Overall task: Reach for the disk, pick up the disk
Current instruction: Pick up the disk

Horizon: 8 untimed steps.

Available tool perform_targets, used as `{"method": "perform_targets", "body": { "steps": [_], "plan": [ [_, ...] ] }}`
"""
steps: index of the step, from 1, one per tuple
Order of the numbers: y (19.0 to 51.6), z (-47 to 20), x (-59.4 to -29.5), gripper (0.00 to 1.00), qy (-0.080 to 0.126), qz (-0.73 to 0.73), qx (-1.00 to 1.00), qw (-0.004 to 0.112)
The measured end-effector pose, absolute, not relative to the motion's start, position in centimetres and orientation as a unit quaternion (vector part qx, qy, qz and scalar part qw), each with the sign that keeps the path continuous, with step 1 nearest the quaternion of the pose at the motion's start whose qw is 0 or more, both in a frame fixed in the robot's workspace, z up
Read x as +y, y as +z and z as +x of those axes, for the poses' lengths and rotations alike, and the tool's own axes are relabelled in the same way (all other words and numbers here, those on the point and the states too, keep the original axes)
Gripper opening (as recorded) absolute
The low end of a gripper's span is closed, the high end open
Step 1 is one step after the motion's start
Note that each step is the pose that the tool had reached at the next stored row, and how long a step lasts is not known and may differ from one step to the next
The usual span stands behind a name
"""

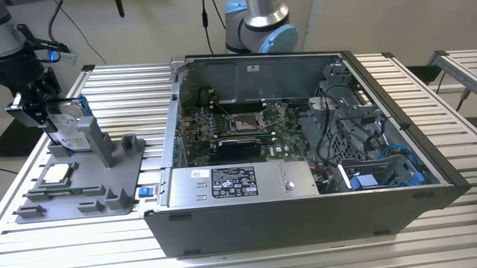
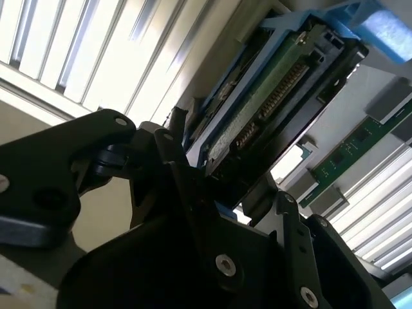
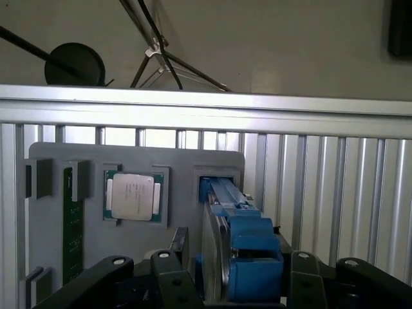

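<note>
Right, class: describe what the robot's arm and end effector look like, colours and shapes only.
The arm is silver-grey metal tubing with a rounded light-blue joint cap. The end effector is matte black, built of angular hinged links dotted with small silver screw heads.

High exterior; wrist views near disk (image 3: 239,248)

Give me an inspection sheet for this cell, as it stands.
Surface: slatted aluminium table, carrying a grey fixture and an open computer case.
Job's things: disk upright in the fixture's slot.
Clutter: square chip seated in the fixture.
Grippers: the gripper is at the disk's end; grip state unclear.
Cables: black cables and a blue cable inside the case.
Surroundings: second arm base beyond the case; another table at the exterior view's right.
</note>
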State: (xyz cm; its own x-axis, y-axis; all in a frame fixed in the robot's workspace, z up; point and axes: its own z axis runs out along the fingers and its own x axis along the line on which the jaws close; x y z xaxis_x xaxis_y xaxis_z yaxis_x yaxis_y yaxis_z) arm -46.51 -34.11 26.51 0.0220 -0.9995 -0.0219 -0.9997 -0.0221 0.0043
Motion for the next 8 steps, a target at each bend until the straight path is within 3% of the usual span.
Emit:
{"method": "perform_targets", "body": {
  "steps": [4,5,8],
  "plan": [
    [26.51,-46.51,-34.11,1.0,0.009,-0.715,0.699,0.006],
    [26.5,-46.51,-34.11,0.0,0.009,-0.715,0.699,0.006],
    [26.5,-46.51,-34.11,0.0,0.009,-0.715,0.699,0.006]
  ]
}}
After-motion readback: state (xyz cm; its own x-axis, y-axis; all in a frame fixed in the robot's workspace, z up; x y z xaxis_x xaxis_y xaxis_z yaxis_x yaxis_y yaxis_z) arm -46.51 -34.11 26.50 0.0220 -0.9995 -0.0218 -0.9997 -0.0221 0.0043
